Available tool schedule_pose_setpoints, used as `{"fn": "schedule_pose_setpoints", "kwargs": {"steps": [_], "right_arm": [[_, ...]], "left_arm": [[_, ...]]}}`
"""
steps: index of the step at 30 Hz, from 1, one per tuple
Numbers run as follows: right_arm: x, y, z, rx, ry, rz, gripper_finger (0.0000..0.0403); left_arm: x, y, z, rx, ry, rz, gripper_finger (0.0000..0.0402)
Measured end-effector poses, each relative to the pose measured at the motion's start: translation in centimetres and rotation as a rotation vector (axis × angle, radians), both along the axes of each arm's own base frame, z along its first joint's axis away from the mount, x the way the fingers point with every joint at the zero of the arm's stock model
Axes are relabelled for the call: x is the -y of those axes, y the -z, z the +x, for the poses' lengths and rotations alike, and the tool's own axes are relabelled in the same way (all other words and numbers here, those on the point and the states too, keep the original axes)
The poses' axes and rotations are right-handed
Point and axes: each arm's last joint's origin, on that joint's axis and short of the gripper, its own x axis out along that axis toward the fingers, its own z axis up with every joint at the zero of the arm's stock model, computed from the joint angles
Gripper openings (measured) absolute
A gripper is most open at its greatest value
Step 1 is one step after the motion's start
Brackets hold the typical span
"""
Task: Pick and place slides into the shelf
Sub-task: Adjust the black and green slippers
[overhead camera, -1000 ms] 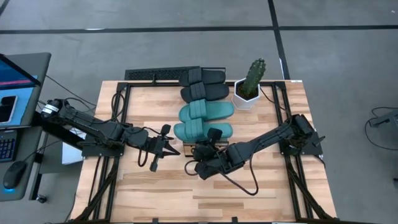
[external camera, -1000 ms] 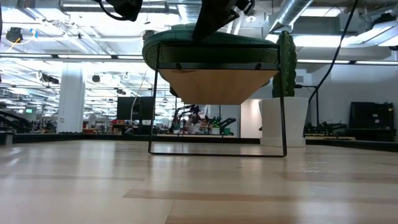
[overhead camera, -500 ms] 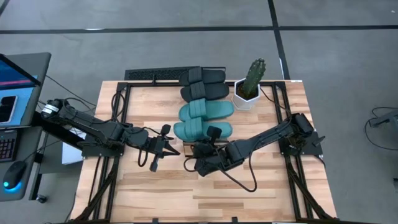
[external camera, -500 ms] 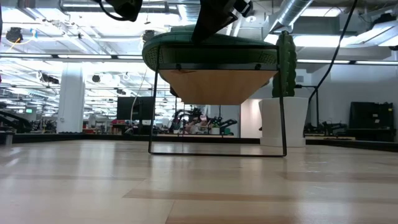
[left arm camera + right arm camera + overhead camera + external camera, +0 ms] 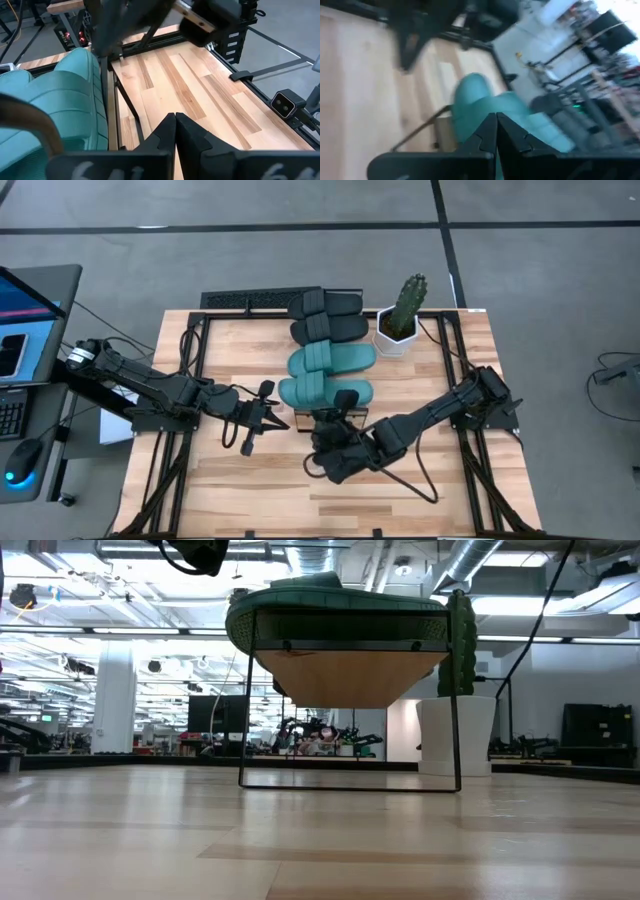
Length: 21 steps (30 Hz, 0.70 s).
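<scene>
Since a second ago my right gripper (image 5: 322,430) has drawn back from the near teal slide (image 5: 325,391), off the shelf's (image 5: 350,670) front edge; my left gripper (image 5: 268,420) has held its place. Both pairs of fingers are pressed together, pinching nothing. Light-wood table (image 5: 250,490) under me, grey floor around, an open hall with ceiling pipes beyond. All four slides lie in a row on the shelf, just ahead of my right fingertips: two teal nearest, two black slides (image 5: 330,315) farther, a potted cactus (image 5: 402,315) beside them. No writing legible.
</scene>
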Motion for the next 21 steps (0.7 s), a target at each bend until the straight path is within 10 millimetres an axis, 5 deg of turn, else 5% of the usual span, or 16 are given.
{"fn": "schedule_pose_setpoints", "kwargs": {"steps": [5,13,21], "right_arm": [[2.2,-0.6,0.8,-0.025,0.045,-0.038,0.0],[6.3,1.1,1.8,-0.113,0.052,0.157,0.0],[5.6,1.9,1.6,-0.146,0.022,0.261,0.0]], "left_arm": [[0.0,0.0,0.0,0.0,0.002,-0.001,0.0],[0.0,0.0,0.0,-0.001,0.001,-0.001,0.0],[0.0,0.1,0.0,-0.009,0.0,-0.002,0.0]]}}
